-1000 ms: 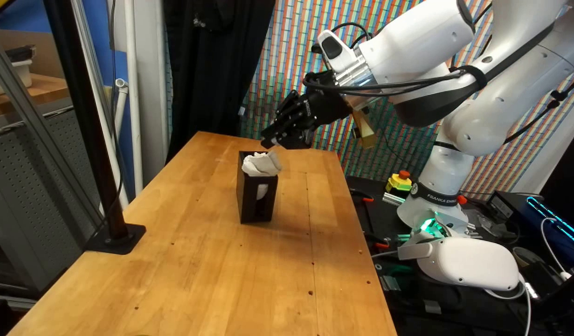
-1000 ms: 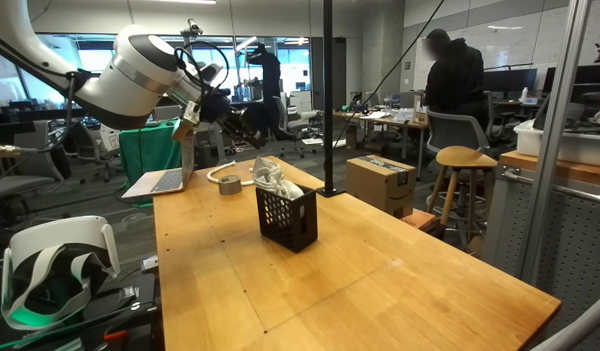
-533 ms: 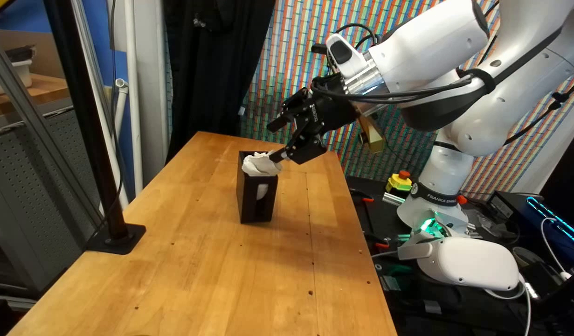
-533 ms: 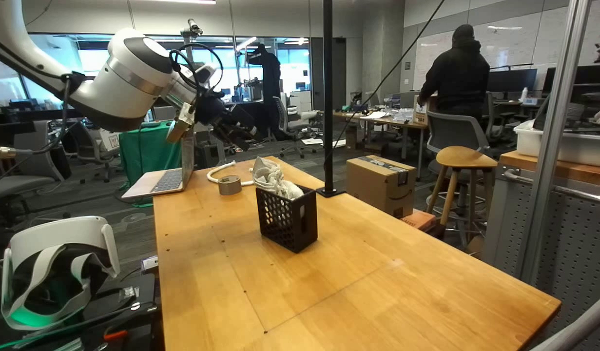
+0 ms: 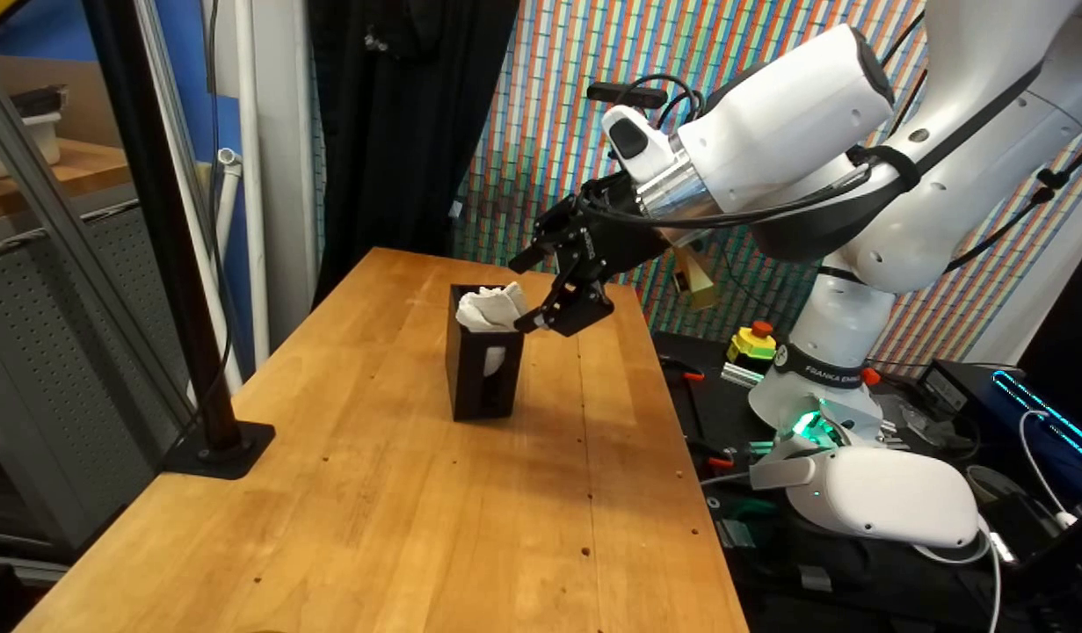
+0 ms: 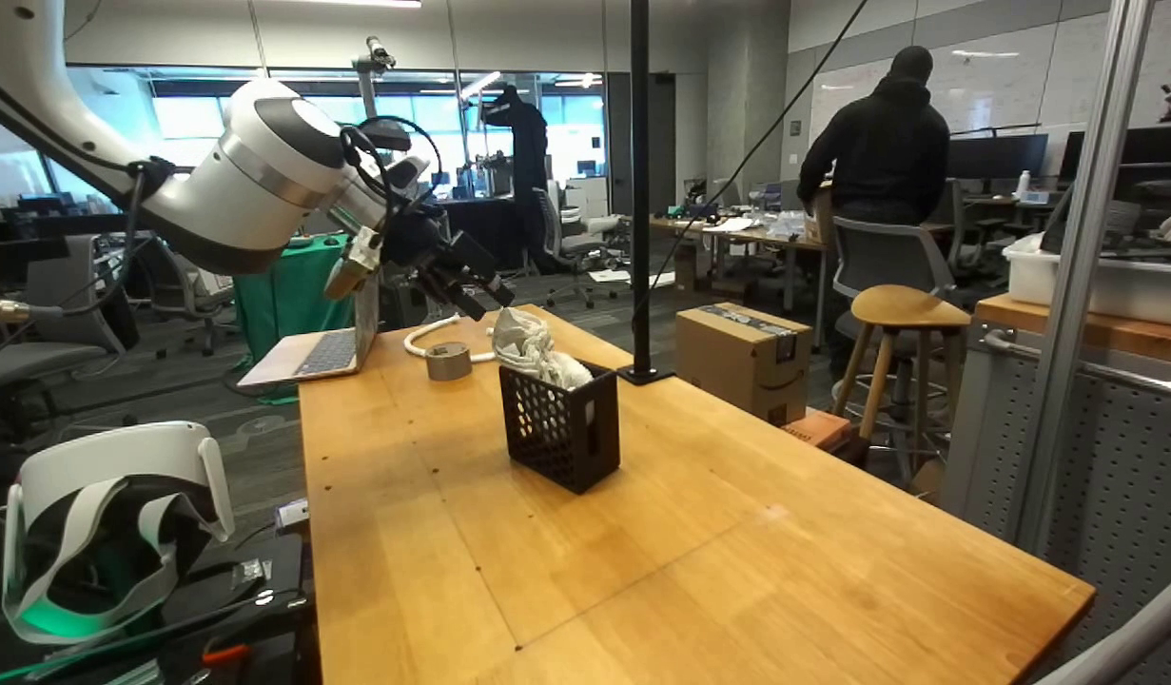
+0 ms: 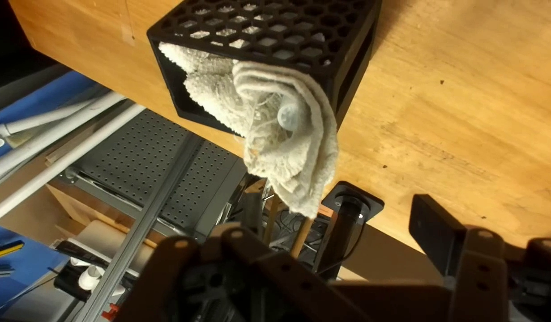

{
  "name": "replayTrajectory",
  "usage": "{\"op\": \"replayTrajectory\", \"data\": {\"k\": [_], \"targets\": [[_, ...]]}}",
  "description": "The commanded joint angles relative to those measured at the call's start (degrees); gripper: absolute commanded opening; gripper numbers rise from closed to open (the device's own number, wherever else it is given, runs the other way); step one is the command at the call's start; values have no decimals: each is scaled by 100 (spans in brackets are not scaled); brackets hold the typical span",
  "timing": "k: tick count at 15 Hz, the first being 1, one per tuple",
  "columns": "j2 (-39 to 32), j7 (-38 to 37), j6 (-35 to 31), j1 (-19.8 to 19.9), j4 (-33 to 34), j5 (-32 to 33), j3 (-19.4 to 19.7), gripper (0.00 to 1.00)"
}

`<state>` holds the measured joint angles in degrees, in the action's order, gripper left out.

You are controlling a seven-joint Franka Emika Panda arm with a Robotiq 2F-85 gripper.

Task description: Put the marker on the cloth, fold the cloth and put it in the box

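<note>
The black box point(image 5: 483, 400) stands upright on the table, its perforated side facing the camera in an exterior view point(image 6: 604, 466). Bunched inside it is the cream cloth point(image 5: 488, 309), with a folded corner rising above the rim. In the wrist view the cloth point(image 7: 297, 152) sticks out of the box mouth in layered folds. A pale rounded end point(image 7: 288, 117) shows between those folds; I cannot tell whether it is the marker, which otherwise stays hidden. Beside the raised corner my gripper point(image 6: 490, 300) is open, nothing between its fingertips point(image 7: 429, 228). Whether a finger touches the cloth is unclear.
Behind the box lie a tape roll point(image 6: 449, 362), a white rope point(image 6: 423, 335) and a laptop point(image 6: 328, 354). A black post point(image 6: 642, 238) rises from a base plate point(image 5: 220, 453) at the table edge. A white headset point(image 5: 892, 497) sits off the table.
The jaws, nearly together a second ago above the cloth, have spread apart. My gripper has since come slightly lower. Box and cloth stay in place; a person in the background has shifted.
</note>
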<state>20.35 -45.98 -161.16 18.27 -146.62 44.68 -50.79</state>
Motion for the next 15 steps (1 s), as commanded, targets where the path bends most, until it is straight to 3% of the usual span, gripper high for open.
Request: {"op": "replayTrajectory", "data": {"k": [1, 6, 8, 11, 15], "targets": [[-230, -187, 58, 355, 205, 210, -287, 58], [-350, -179, 57, 683, 260, 193, -540, 19], [-330, -185, 57, 787, 275, 171, -595, 8], [-239, -216, 80, 977, 331, 187, -645, 2], [-245, -241, 270, 1326, 440, 260, -759, 9]]}}
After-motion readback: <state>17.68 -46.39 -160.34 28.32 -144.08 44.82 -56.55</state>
